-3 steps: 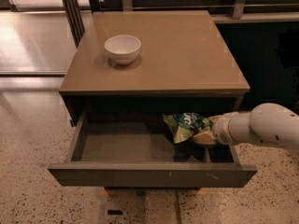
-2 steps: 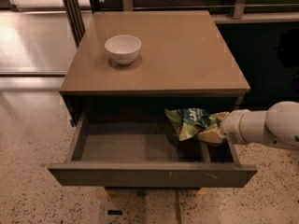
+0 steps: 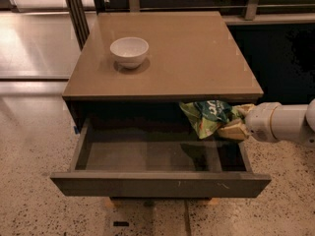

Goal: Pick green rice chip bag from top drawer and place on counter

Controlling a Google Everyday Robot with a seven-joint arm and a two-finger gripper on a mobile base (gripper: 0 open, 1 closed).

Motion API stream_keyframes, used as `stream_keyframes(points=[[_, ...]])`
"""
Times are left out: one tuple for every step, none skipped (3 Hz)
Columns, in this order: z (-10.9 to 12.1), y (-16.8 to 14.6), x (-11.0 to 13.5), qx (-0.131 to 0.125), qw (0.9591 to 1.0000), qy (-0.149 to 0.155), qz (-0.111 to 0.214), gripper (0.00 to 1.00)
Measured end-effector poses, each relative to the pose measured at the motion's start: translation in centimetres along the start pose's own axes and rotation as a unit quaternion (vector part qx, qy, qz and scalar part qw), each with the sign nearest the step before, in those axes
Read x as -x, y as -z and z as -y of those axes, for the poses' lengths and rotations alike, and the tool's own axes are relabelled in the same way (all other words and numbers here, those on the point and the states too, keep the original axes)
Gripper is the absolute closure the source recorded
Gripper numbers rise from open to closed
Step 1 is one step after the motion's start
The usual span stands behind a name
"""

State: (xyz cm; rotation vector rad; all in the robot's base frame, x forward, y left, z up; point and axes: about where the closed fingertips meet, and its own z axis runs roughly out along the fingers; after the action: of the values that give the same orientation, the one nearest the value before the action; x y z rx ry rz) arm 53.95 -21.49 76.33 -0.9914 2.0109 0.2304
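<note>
The green rice chip bag point(image 3: 209, 116) hangs in the air over the right part of the open top drawer point(image 3: 162, 154), just below the front edge of the counter point(image 3: 197, 53). My gripper point(image 3: 235, 122) reaches in from the right on a white arm and is shut on the bag's right side. The bag is clear of the drawer floor and throws a shadow on it.
A white bowl point(image 3: 129, 51) stands on the counter at the back left. The drawer's front panel point(image 3: 160, 185) sticks out toward the camera. Speckled floor lies around the cabinet, with dark vertical bars at the back left.
My gripper has lifted the bag up from the drawer floor toward the counter's front edge and pulled slightly to the right.
</note>
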Motion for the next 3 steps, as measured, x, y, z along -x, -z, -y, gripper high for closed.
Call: stream_keyframes(points=[[1.7,1.5,2.0,-0.011,0.9998,0.017,0.005,1.0],[3.6,2.5,4.0,-0.027,0.9992,0.029,0.005,1.0],[5.5,2.5,5.4,-0.035,0.9989,0.032,0.003,1.0]])
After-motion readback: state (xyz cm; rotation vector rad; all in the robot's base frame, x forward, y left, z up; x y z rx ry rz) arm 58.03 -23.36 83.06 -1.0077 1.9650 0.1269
